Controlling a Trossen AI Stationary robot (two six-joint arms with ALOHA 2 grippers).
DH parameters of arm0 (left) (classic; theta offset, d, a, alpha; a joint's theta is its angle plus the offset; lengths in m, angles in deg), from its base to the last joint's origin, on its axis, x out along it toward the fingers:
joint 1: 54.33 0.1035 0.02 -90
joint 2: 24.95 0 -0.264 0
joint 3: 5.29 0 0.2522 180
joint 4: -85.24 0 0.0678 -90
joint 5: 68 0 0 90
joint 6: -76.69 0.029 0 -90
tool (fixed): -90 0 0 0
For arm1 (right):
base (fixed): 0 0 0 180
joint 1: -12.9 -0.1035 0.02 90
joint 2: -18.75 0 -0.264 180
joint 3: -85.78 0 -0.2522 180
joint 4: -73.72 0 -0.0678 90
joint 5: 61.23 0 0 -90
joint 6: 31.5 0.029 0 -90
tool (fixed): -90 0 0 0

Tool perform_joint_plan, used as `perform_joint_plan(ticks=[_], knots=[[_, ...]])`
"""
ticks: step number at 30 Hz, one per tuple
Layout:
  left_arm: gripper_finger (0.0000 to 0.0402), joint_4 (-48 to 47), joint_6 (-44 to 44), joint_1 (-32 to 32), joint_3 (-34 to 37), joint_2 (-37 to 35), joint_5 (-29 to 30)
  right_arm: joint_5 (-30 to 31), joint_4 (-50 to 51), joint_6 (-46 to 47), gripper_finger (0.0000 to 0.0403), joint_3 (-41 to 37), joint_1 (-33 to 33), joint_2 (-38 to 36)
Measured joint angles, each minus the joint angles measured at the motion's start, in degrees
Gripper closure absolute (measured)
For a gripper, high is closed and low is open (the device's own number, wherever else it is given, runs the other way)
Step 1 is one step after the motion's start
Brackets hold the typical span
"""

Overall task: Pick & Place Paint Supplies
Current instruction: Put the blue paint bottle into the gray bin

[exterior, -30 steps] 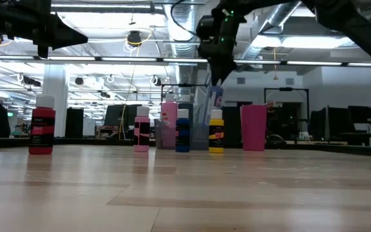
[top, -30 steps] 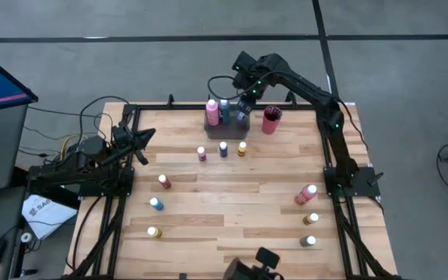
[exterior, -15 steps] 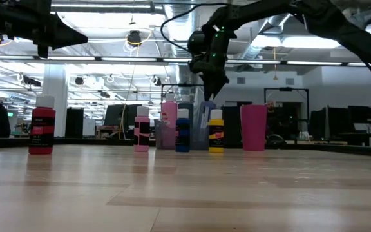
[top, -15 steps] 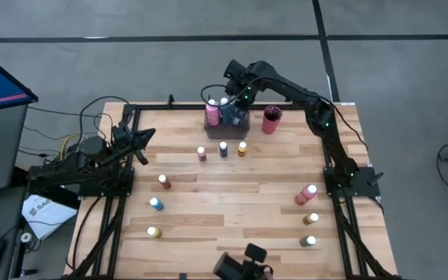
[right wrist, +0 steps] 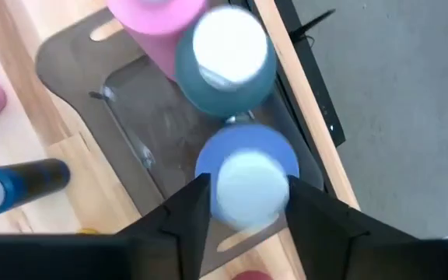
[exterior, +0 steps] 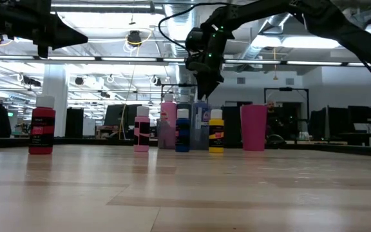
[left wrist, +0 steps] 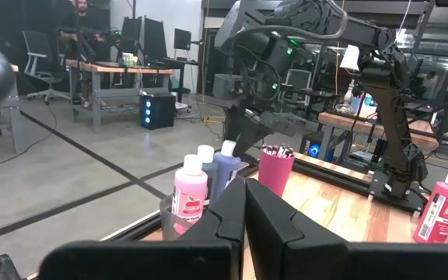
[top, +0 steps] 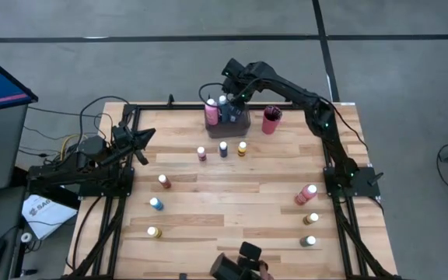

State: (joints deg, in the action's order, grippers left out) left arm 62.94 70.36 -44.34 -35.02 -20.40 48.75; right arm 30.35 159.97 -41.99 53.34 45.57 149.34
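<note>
A grey tray (top: 242,124) at the table's far edge holds a pink bottle (right wrist: 158,19), a teal bottle (right wrist: 228,50) and a light-blue bottle (right wrist: 247,155), all upright. My right gripper (right wrist: 247,204) points down over the light-blue bottle, one finger on either side of its pale cap (right wrist: 247,190). Its jaws are slightly parted. My left gripper (left wrist: 243,210) is shut on nothing, level, above the table's left side (top: 142,140). My right gripper has its fingers (right wrist: 189,214) on two opposite sides of the light-blue bottle's cap, coming from above. I cannot tell whether they touch it. The bottle (exterior: 201,125) stands upright in the tray.
A pink cup (top: 271,120) with brushes (left wrist: 277,150) stands right of the tray. Three small bottles (top: 223,148) line up just nearer than the tray. More bottles stand at the left (top: 155,204) and right (top: 306,194) of the table.
My right gripper has gone down and toward the table's left edge with the light-blue bottle. The bottle hung tilted above the tray a second ago and now stands upright in it, beside the teal bottle.
</note>
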Motion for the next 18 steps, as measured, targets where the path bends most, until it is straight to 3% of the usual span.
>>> perform_joint_plan(ticks=[6, 18], knots=[[0.0399, 0.0, 0.0, 0.0, 0.0, 0.0, 0.0, 0.0, -2.4, 0.0, 0.0211, 0.0, -0.4, 0.0], [0.0399, 0.0, 0.0, 0.0, 0.0, 0.0, 0.0, 0.0, -7.3, 0.0, 0.0179, 0.8, -0.4, -0.1]])
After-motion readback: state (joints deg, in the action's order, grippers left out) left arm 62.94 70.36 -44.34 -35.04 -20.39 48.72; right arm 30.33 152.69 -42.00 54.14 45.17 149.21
